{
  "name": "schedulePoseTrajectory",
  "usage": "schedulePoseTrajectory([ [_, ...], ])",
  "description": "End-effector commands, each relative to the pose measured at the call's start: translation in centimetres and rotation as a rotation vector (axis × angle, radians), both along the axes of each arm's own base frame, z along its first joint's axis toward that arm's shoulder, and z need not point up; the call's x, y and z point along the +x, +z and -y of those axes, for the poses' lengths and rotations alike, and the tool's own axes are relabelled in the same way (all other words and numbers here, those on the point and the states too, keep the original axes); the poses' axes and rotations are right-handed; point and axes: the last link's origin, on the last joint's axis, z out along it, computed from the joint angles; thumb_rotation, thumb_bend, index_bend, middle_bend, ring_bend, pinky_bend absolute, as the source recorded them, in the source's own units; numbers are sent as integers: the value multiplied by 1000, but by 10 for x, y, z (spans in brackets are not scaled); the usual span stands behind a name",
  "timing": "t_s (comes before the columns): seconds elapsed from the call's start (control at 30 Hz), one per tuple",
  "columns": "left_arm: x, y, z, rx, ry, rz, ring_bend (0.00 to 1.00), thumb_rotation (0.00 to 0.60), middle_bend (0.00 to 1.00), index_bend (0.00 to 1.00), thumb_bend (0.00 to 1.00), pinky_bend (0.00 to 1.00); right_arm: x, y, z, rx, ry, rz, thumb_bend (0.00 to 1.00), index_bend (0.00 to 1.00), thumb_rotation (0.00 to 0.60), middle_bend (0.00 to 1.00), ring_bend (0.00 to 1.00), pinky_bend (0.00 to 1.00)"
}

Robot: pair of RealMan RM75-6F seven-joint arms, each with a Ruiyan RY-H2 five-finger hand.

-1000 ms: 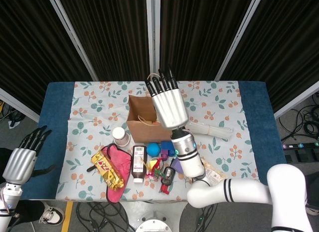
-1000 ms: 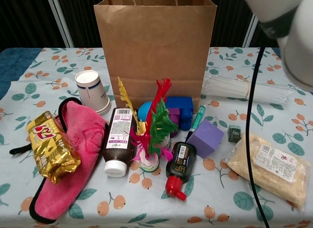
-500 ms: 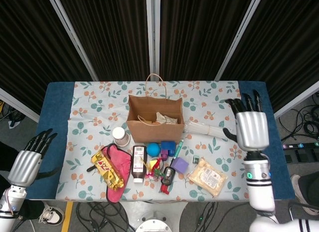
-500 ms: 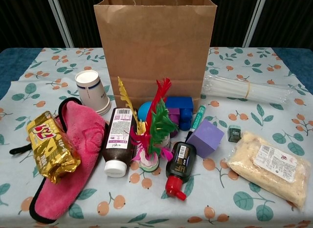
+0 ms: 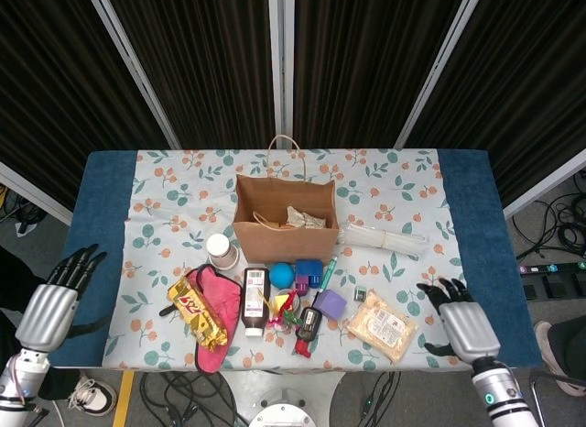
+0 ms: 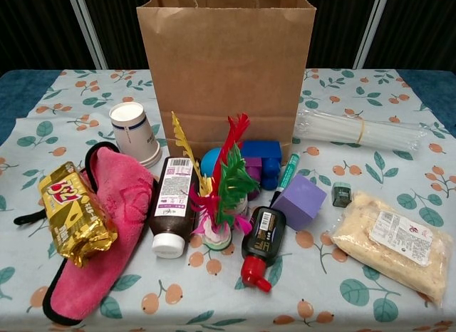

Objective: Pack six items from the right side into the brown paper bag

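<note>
While both my hands are empty, the right one moving over the table's right side, the brown paper bag [image 5: 284, 218] stands open mid-table.
Left hand [image 5: 50, 303] and right hand [image 5: 464, 320]: fingers spread; flat food pouch [image 6: 390, 244] lies right of the purple block [image 6: 299, 201].

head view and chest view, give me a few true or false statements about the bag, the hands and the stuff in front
1. The brown paper bag stands upright with its mouth open. True.
2. The right hand holds the clear packet of beige grains. False: it moves over the table's right side with nothing in it, and the packet lies on the tablecloth.
3. The white paper cup stands left of the bag. True.
4. The purple foam cube is inside the bag. False: it sits on the table in front of the bag.
5. The left hand is over the bag. False: it is off the table's left edge.
</note>
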Motion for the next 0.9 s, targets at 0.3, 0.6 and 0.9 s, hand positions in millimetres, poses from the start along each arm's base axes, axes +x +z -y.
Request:
schedulePoseTrajectory([
  [0.3,-3,-1,0,4,7,-8,34,600,130,100,15,154,8,-51,-7,199,129,-142,0,31,600,66,0,0],
  [0.6,-8,0,-1,7,17,-12,34,600,130,100,16,154,10,-76,-1,233,126,-166,0,0,600,2,0,0],
  [0.9,-12,3,-1,13,26,-12,34,600,130,100,16,154,7,-84,1,222,100,-172,0,0,600,0,0,0],
])
